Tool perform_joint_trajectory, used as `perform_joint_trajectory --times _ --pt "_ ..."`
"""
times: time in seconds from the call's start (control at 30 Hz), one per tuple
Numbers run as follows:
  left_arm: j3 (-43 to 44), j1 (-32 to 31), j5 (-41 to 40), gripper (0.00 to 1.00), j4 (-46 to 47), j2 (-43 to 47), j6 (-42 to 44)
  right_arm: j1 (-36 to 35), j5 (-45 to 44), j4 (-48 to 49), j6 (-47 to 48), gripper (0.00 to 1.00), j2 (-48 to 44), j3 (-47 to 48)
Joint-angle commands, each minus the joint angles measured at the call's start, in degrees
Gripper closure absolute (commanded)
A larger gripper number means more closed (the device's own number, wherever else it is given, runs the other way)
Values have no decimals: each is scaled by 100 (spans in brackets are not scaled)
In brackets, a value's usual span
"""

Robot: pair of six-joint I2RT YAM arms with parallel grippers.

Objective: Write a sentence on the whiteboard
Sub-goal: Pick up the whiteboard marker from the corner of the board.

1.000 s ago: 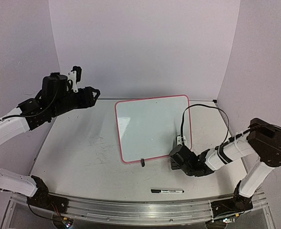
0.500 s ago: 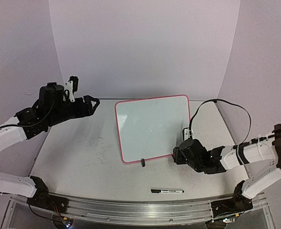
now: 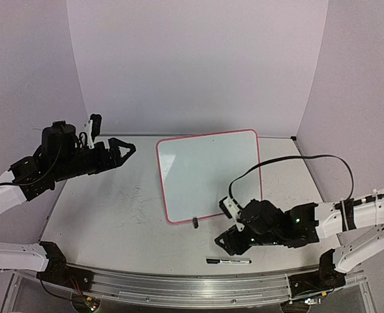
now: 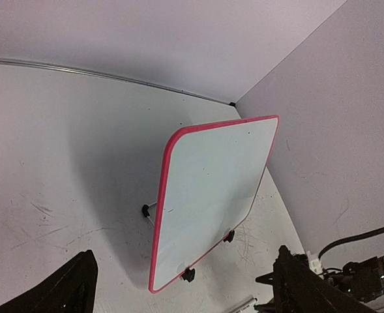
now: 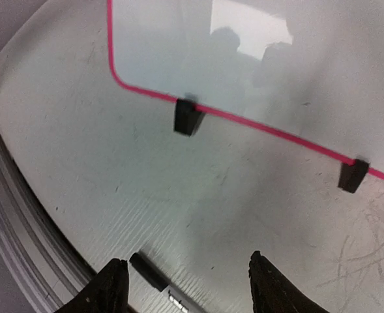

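Note:
The whiteboard (image 3: pixel 208 173), white with a pink-red border and two black clip feet (image 3: pixel 195 222), stands tilted at the middle of the table. No sentence shows on it; its face is blank. A black-capped marker (image 3: pixel 228 261) lies on the table in front of it. My right gripper (image 3: pixel 227 241) is open and empty, low over the table just behind the marker. In the right wrist view the marker's cap (image 5: pixel 149 272) lies by the left finger of the right gripper (image 5: pixel 188 261). My left gripper (image 3: pixel 126 149) is open and empty, raised left of the board, which it faces (image 4: pixel 211 189).
A metal rail (image 3: pixel 178 287) runs along the table's near edge, close to the marker. Purple walls stand behind and at both sides. The right arm's black cable (image 3: pixel 296 160) loops over the table to the right of the board. The tabletop (image 3: pixel 113 208) is scratched.
My right gripper has moved from the board's lower right edge forward and left, rising to just behind the marker. My left arm has moved a little down and toward the table's near edge.

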State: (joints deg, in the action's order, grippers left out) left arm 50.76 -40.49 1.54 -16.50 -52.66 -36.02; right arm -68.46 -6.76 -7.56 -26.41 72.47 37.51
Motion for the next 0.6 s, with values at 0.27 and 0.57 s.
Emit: perform_joint_trajectory --times 0.27,0.57 --pt "232 11 162 5 -53 3 99 -742 316 -749 177 42 1444 537" --pt "502 15 -364 4 -109 12 445 -1042 -107 -1080 275 65 2225 960"
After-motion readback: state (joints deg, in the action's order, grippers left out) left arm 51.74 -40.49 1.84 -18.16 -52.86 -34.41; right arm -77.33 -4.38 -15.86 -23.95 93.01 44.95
